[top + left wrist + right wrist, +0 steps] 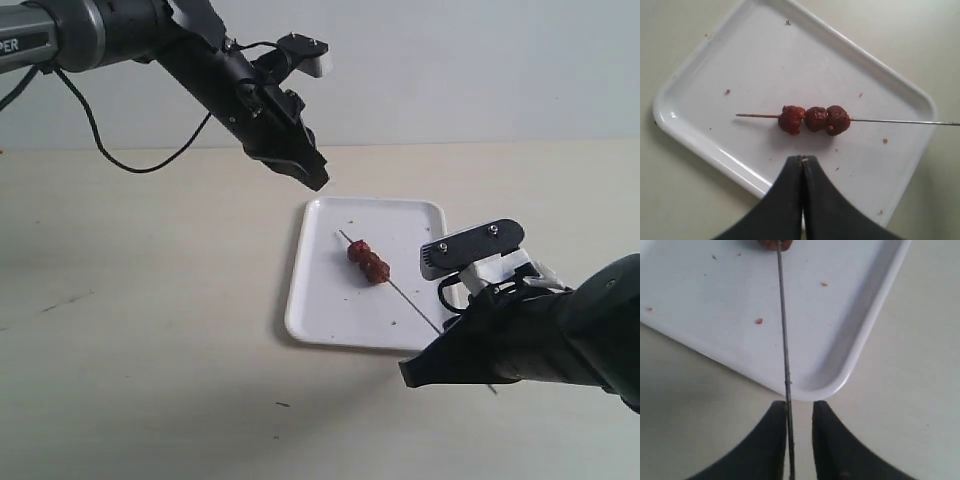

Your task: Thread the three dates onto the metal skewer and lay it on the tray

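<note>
right gripper [800, 407] jaws slightly parted, the metal skewer [784, 340] passing between them along one finger. in the exterior view it runs toward 11 o'clock to the three dates [814, 120], threaded, resting mid-tray [400, 225]. left gripper [802, 159] closed, empty, above the tray's 11 o'clock corner.

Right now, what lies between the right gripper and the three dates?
The bare shaft of the metal skewer runs from the right gripper over the tray rim to the dates; the right wrist view shows it.
</note>
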